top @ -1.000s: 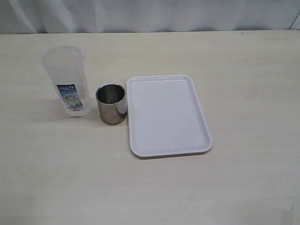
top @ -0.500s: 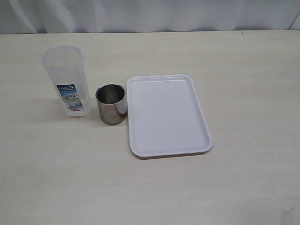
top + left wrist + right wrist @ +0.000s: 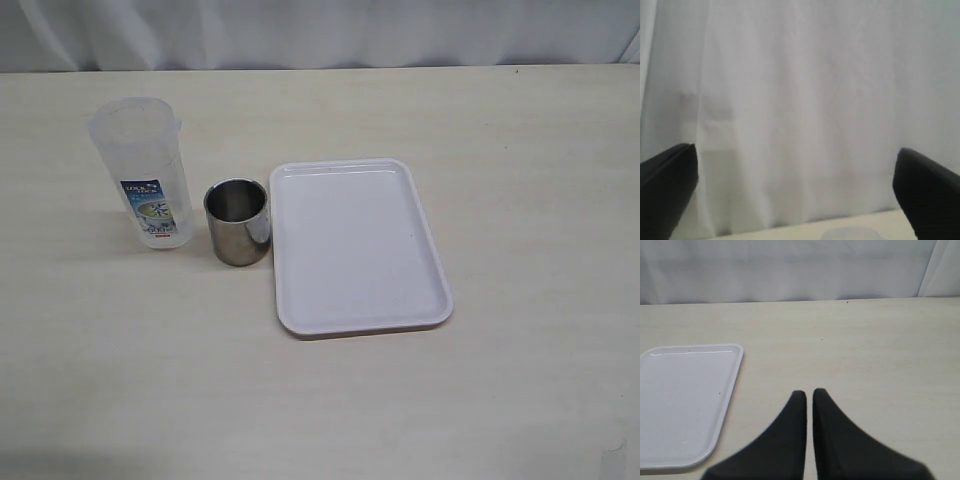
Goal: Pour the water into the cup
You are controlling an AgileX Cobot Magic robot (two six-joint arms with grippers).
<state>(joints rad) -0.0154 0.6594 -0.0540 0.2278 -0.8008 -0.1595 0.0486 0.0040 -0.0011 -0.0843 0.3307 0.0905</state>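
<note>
Left hand (image 3: 796, 155) fingers spread wide apart, empty, right hand (image 3: 809, 393) fingers pressed together above the bench (image 3: 500, 150), stainless-steel cup (image 3: 238, 222) unmoved since earlier, upright between labelled plastic container (image 3: 143, 175) and white tray (image 3: 358, 245)

High exterior, low wrists, shared tray (image 3: 340, 166)

Looks like a lab or test setup; a pale wood-grain table (image 3: 530, 180) backed by a plain white curtain (image 3: 320, 30) beyond the white tray (image 3: 355, 245); a steel cup (image 3: 238, 222) and plastic container (image 3: 143, 170) lined up left of the tray.
</note>
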